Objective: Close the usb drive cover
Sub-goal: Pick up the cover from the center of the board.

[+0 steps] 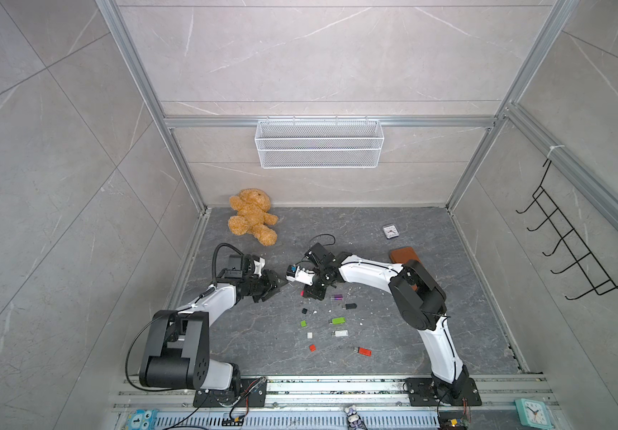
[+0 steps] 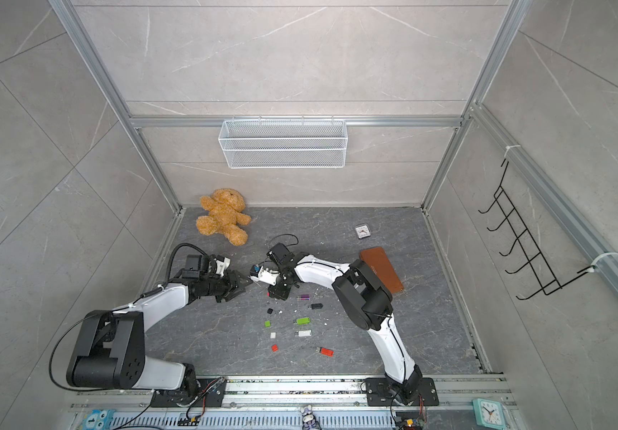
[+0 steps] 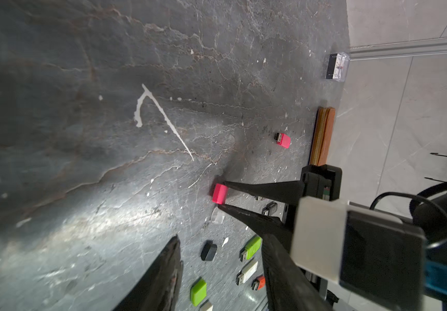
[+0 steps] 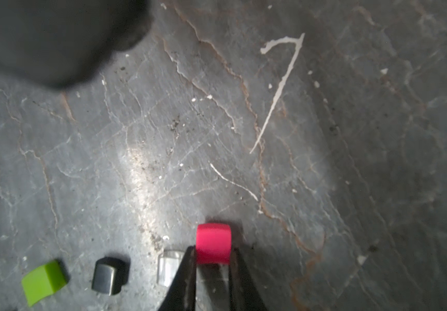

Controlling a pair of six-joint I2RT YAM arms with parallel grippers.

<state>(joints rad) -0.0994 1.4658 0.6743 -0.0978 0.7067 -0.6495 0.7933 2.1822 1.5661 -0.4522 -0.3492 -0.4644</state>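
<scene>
Pinching the pink cap [image 4: 213,242] tight, the right gripper [image 4: 213,254] holds it low at the table [image 1: 393,335], around 12 o'clock from the black cap [image 1: 304,311]. Left gripper [image 1: 277,286] sits at 9 o'clock of it, jaws partly apart and empty. Pink drive [image 3: 283,140] lies uncapped nearby.

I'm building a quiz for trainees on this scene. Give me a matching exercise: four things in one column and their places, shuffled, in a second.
Things:
1 pink cap
2 green cap
3 teddy bear
4 wire basket

Places:
A hanging on the back wall
B pinched in the right gripper
C lying loose beside a black cap
D on the table, at the back wall

Pairs: 1-B, 2-C, 3-D, 4-A
</scene>
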